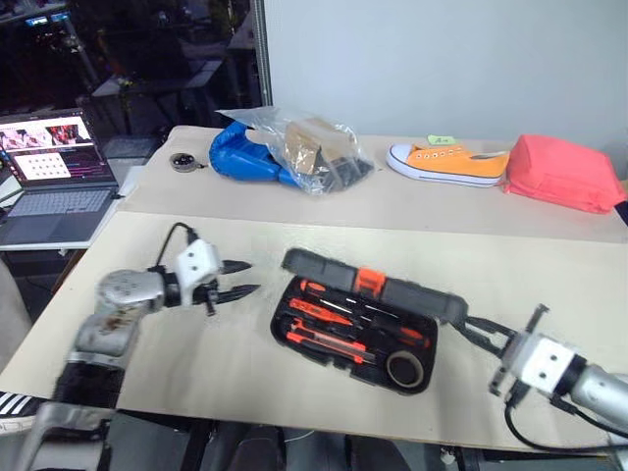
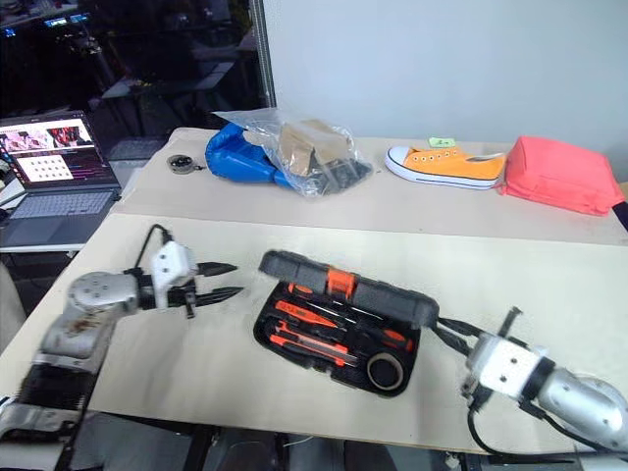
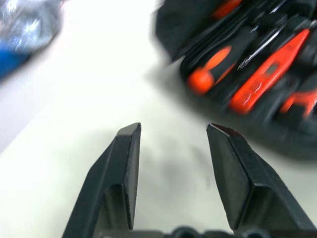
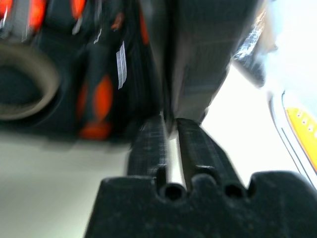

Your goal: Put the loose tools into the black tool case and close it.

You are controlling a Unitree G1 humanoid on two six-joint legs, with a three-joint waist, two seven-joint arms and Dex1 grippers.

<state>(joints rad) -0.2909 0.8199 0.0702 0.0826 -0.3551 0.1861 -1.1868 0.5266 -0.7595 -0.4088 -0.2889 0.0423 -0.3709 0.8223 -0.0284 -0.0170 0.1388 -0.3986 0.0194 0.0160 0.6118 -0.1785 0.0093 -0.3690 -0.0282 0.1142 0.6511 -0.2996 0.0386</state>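
Note:
The black tool case lies open in the middle of the near table, its lid half raised along the back with an orange latch. Inside lie black-and-orange screwdrivers, an orange utility knife and a beige tape roll. My left gripper hovers left of the case, open and empty, pointing at it; its wrist view shows the fingers wide apart before the tools. My right gripper sits at the case's right end, its fingers a narrow gap apart at the lid's edge.
On the far table lie a blue boxing glove, a clear plastic bag with brown and black things in it, an orange shoe, a red pouch and a small round object. An open laptop stands at the left. The near table's front edge runs just below the case.

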